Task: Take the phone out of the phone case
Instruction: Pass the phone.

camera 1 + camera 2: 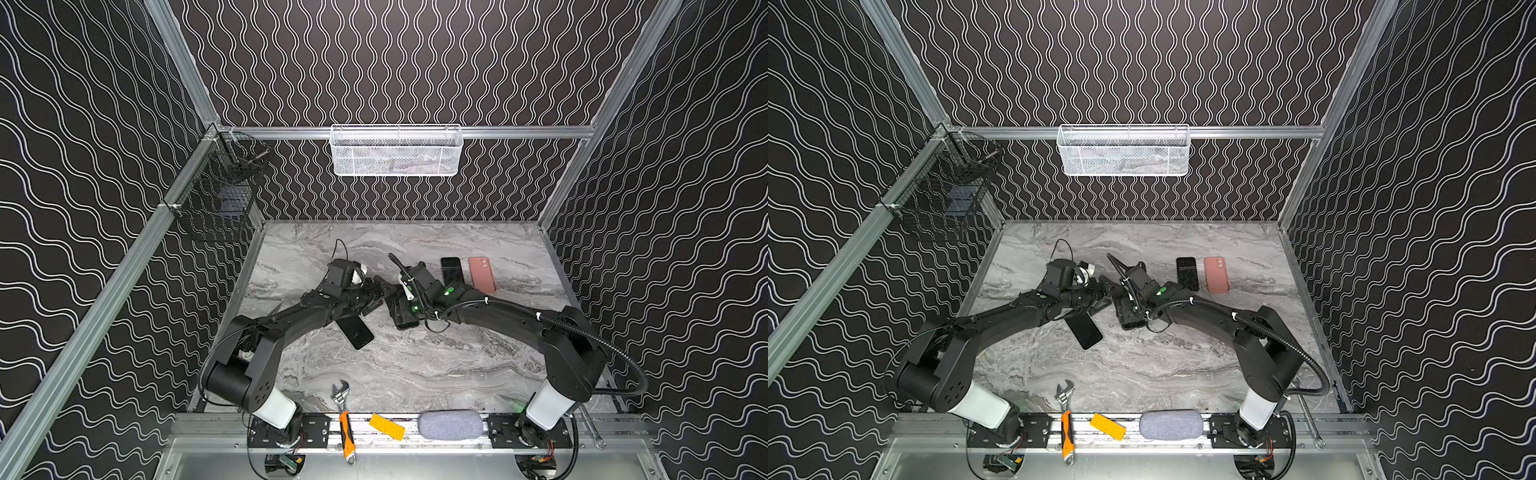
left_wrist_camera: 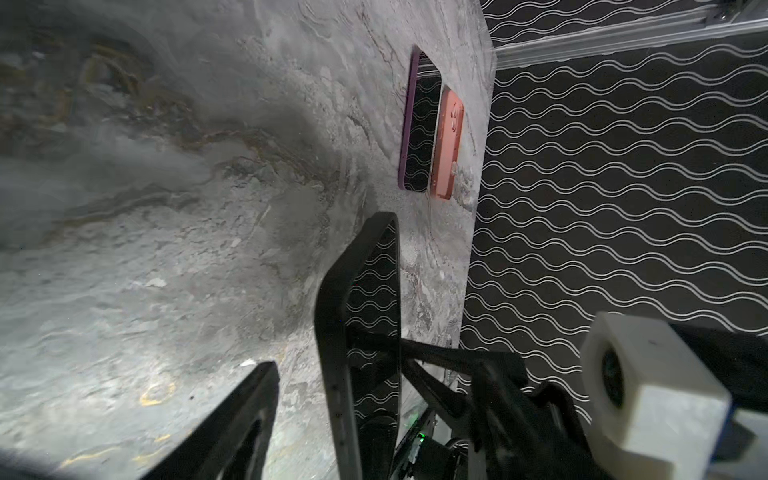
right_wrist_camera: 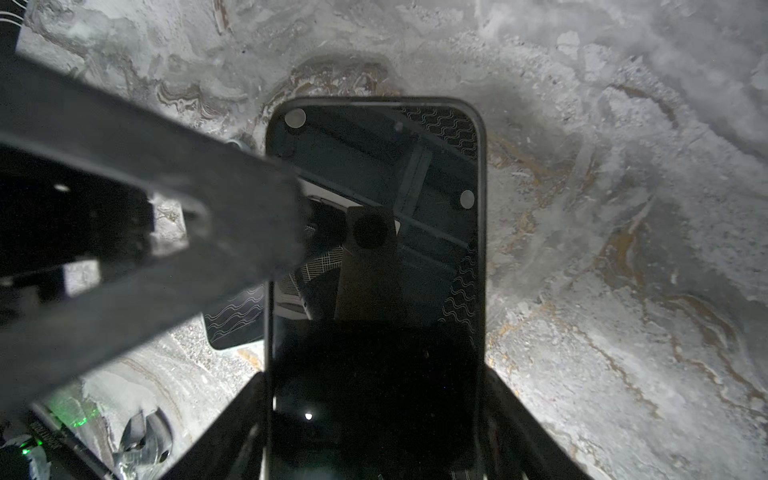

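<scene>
**Phone [image 3: 374, 257] in case [image 3: 481, 216]: one unit, not separated**

Phone: glossy black slab, screen dark and turned away from the table, mirroring the wavy walls. Case: thin matte black bumper with rounded corners, wrapping every visible edge. The phone is fully seated in it. Location: mid-table in both top views [image 1: 406, 324] [image 1: 1131, 325], largely hidden.

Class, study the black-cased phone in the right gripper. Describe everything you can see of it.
The cased phone is a slim rectangle with rounded corners. Its glossy dark screen is unlit, mirrors the rig and wavy wallpaper, and shows two pale round spots. A matte black case frames it. The right gripper clamps one end, a finger on each long side, over the marble table. One finger of the left gripper reaches its side edge; contact is unclear.
</scene>
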